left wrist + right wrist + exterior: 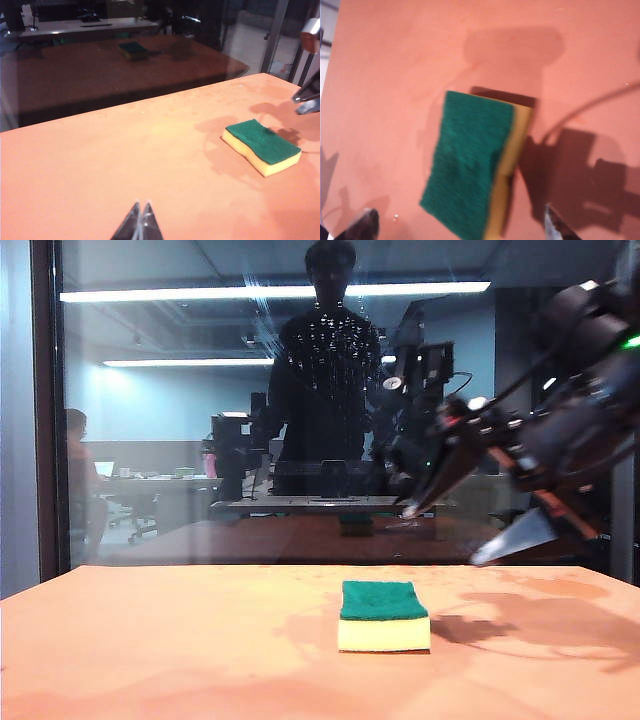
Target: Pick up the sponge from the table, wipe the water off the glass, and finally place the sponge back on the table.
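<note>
Sponge (pixel 384 616) lies flat on the orange desk (pixel 150 650), green side up, near the glass (pixel 200 440) that stands behind it. My right gripper (pixel 468 532) hangs above and right of the sponge, fingers spread wide, holding nothing. My left gripper (pixel 140 222) sits low over the desk, well apart from the sponge, tips pressed together, empty.

light: bright, overhead | shadows: soft on table (pixel 150 640) | right wrist view: blurred
</note>
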{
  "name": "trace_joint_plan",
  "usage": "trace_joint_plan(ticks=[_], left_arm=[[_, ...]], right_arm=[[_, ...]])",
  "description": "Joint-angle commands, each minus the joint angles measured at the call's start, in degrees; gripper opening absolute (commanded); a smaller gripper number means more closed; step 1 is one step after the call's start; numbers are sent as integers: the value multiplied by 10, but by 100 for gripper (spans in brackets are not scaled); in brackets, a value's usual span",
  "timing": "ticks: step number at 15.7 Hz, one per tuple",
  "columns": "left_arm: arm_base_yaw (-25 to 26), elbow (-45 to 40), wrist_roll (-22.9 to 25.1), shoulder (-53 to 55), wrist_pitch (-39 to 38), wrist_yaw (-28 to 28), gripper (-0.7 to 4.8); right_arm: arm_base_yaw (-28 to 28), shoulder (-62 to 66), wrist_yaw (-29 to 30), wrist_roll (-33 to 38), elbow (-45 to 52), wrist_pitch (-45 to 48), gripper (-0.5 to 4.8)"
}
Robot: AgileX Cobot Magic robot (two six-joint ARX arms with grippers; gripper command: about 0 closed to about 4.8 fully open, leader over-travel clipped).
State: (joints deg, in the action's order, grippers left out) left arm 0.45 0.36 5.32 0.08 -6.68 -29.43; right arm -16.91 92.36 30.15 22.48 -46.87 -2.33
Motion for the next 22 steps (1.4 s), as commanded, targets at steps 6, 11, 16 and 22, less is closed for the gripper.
trace_joint_plan(ticks=[6,11,16,22], left_arm=[[0,2,-2,1,2,-3,-6],[0,2,-2,1,3,-2,-6],[0,2,-2,1,2,-2,-6],[0,2,-2,1,2,3,-6]], right_arm=[[-29,100,-10,18,-80,-1,423],[-54,148,-37,20,-99,-21,422],[-58,174,-48,21,-106,-12,241],[-58,174,-61,21,-106,-7,192]])
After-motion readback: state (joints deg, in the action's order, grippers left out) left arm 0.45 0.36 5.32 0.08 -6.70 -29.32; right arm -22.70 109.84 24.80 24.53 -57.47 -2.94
